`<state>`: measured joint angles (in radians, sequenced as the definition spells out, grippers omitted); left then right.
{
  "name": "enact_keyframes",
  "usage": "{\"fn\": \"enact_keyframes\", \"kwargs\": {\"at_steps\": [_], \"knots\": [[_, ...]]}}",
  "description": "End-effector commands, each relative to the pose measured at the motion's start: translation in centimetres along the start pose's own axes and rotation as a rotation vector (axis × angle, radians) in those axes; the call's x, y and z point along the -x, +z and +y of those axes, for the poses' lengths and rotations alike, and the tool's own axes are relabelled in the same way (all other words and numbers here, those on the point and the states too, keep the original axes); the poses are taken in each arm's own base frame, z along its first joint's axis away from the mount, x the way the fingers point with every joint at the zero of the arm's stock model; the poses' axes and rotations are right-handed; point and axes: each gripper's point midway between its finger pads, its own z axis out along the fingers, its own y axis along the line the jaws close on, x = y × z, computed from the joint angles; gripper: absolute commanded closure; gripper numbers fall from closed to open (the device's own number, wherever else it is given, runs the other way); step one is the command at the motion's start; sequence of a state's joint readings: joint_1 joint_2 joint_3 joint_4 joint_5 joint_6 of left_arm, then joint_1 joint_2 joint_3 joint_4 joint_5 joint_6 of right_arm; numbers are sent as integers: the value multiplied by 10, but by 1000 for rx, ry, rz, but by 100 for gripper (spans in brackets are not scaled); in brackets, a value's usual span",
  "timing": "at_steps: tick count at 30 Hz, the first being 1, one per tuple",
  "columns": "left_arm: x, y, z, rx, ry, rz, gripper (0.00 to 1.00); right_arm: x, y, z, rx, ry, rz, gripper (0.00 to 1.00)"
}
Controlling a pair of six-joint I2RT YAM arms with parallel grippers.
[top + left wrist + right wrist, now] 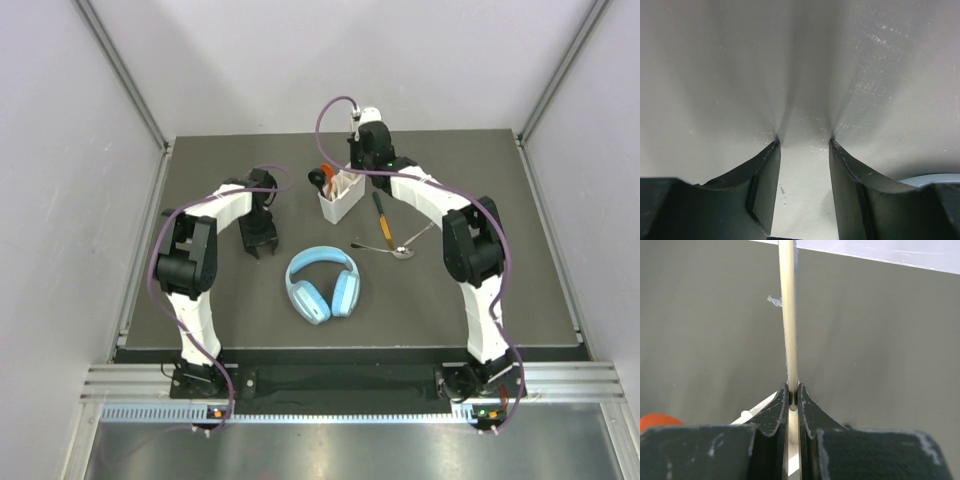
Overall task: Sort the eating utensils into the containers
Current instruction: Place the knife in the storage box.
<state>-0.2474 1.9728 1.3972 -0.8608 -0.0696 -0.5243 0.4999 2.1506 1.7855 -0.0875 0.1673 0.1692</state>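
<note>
Pale wooden handle (788, 315), thin and upright, is clamped between the tips of the right pincer (792, 392), which is clenched tight on it just above the far side of the caddy (345, 203). Only the stem shows in the wrist view, so I cannot tell whether it is a spoon or something else, nor which compartment lies under it. A caddy edge and a patch of orange sit low in that same view, so this piece looks about to go in rather than already set down.

Inside the caddy, standing on end, are an orange spoon (325, 173) and a black scoop (314, 181). Those count as sorted.

Three pieces lie out on the counter (500, 280), to the right of the caddy: a knife (380, 213) nearest it, a metal spoon (388, 248) nearer the arms, and a thin pale utensil (422, 234) slanting away from the spoon's bowl end. The spoon and the thin piece seem to meet at that end. All three are well within the right arm's side.

The left pincer (805, 142) points down at bare counter left of the blue headphones (322, 283), its fingers apart with nothing between them. The headphones lie in the middle, near both arms, and belong to no part of the sorting.

My reading is that the job is around half done: two pieces in, one in hand over the caddy, three waiting on the counter.
</note>
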Motion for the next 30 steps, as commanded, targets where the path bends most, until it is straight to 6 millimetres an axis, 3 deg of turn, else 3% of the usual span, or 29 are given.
{"fn": "enact_keyframes", "kwargs": {"at_steps": [1,5,18,22,27,30], "knots": [[6,6,6,41,7,-19,51,58,-32,20,66,39,-161,100],[5,7,6,39,6,-20,51,66,-44,19,74,44,-192,87],[5,9,5,31,1,-20,51,67,-56,17,73,41,-185,71],[7,8,2,21,0,-24,51,71,-62,12,56,40,-185,62],[12,6,-2,11,-1,-30,51,88,-77,7,44,50,-202,60],[17,3,-5,3,-4,-43,51,103,-97,-2,26,68,-219,59]]}}
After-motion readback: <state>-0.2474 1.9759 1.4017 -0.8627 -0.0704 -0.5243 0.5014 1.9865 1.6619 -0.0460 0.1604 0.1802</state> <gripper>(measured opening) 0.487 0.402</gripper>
